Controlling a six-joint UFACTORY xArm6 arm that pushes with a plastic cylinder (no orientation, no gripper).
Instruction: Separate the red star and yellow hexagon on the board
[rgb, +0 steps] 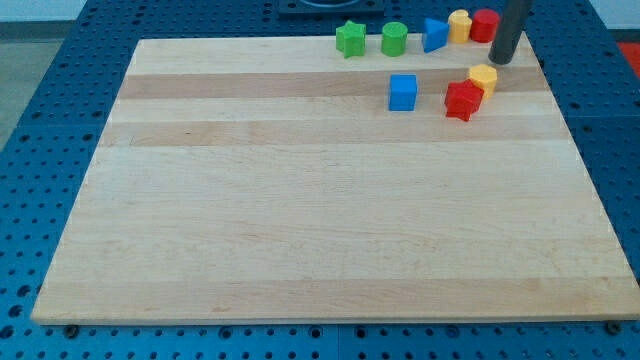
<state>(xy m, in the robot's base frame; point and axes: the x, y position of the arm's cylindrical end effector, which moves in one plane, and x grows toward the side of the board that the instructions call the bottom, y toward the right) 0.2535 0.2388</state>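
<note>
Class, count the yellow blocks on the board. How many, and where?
2. The yellow hexagon touches the red star; another yellow block sits at the top edge beside a red block.

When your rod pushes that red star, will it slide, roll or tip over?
Probably slide: the red star sits flat and squat on the smooth wooden board, so tipping looks unlikely. Its points may make it turn if hit off-centre. It touches the yellow hexagon, so that could get dragged along. My tip is just above the hexagon in the view.
</note>
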